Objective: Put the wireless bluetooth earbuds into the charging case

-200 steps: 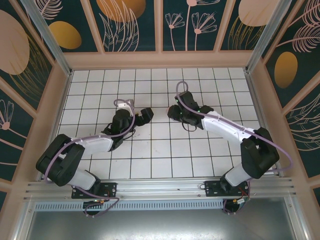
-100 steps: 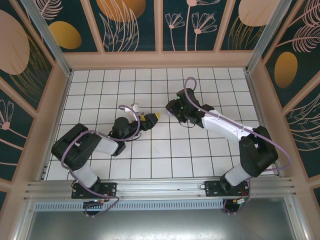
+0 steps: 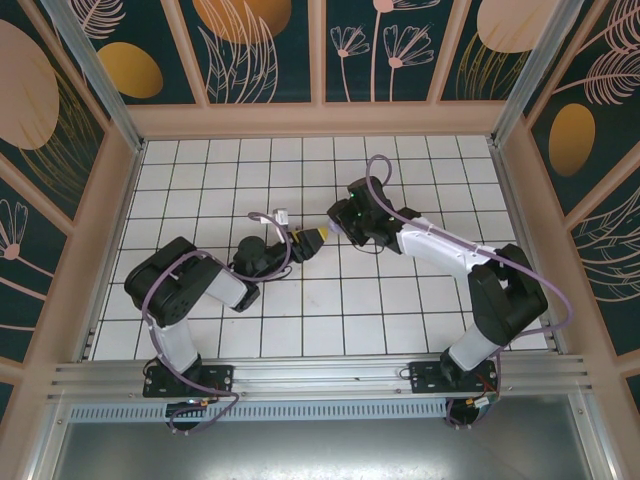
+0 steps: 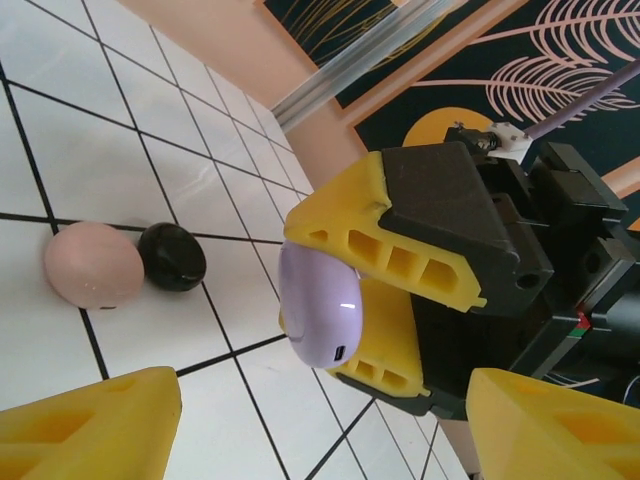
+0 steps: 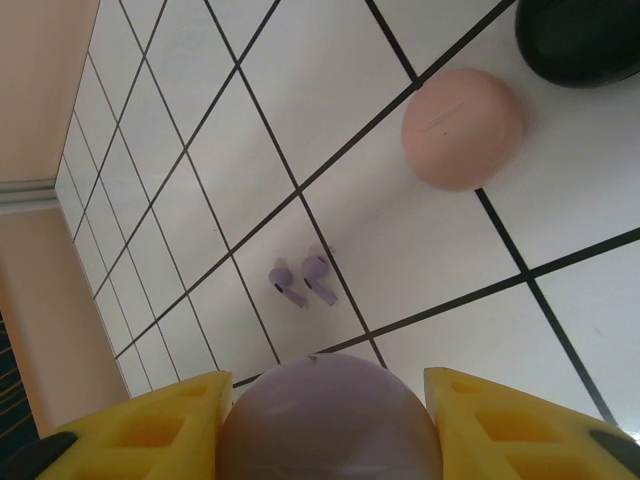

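**Right gripper clamped on lilac charging case; earbuds loose on table**

Right gripper (image 5: 328,388): yellow fingers closed on both sides of the lilac charging case (image 4: 318,300), which is lifted clear of the table (image 5: 190,150). The case is egg-shaped with its lid down.

Lilac earbuds (image 5: 301,280): one pair, lying side by side on a white tile beside a grid line, below the held case and not in it.

Pink case (image 5: 462,128): closed, resting on the table, well apart from the earbuds.

Black case (image 5: 580,35): closed, just beside the pink one.

Left gripper (image 4: 325,400): jaws spread wide and holding nothing, facing the right gripper and near it.
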Available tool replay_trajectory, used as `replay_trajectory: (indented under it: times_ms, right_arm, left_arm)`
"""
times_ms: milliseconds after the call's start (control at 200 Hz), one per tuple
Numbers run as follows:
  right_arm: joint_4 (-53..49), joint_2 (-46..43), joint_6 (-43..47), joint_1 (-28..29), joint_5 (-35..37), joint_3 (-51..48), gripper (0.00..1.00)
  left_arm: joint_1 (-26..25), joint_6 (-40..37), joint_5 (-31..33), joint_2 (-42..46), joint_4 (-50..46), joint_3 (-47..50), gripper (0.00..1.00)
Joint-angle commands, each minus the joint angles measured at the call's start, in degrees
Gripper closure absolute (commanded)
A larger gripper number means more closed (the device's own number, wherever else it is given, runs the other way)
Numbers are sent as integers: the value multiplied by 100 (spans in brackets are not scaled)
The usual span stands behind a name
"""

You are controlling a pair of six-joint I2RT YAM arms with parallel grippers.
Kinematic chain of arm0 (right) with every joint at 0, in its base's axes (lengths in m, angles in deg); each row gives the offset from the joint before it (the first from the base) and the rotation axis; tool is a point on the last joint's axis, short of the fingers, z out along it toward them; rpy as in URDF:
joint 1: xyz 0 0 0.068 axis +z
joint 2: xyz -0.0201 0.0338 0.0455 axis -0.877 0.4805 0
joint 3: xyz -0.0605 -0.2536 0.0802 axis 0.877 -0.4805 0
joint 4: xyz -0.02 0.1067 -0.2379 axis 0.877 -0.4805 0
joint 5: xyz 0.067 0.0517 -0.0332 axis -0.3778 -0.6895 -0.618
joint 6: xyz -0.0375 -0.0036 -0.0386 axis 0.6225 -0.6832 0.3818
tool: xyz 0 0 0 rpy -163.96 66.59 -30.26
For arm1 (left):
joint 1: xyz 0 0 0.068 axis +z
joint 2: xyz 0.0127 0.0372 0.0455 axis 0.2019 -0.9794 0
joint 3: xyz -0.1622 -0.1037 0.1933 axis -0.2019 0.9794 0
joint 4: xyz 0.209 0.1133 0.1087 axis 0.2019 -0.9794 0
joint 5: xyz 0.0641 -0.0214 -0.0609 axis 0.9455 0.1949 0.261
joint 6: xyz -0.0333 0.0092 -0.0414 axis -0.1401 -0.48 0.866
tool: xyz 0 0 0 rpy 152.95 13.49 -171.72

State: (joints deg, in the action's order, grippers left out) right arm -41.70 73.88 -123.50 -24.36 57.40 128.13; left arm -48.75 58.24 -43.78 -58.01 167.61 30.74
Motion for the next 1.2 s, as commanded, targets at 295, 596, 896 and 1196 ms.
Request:
replay_trajectory:
  times_ms: [295, 596, 896, 1196]
  right_arm:
    - [51, 143, -132, 201, 49, 343, 67]
    - [51, 178, -134, 287, 48, 416, 67]
    - [34, 141, -132, 315, 65, 381, 67]
    - [34, 86, -149, 346, 65, 346, 67]
  left_arm:
    - [-104, 6, 35, -385, 260, -370, 28]
    - [-113, 7, 94, -520, 261, -514, 35]
    - [-111, 17, 182, -575, 314, -564, 48]
    - [-113, 37, 295, -610, 424, -566, 58]
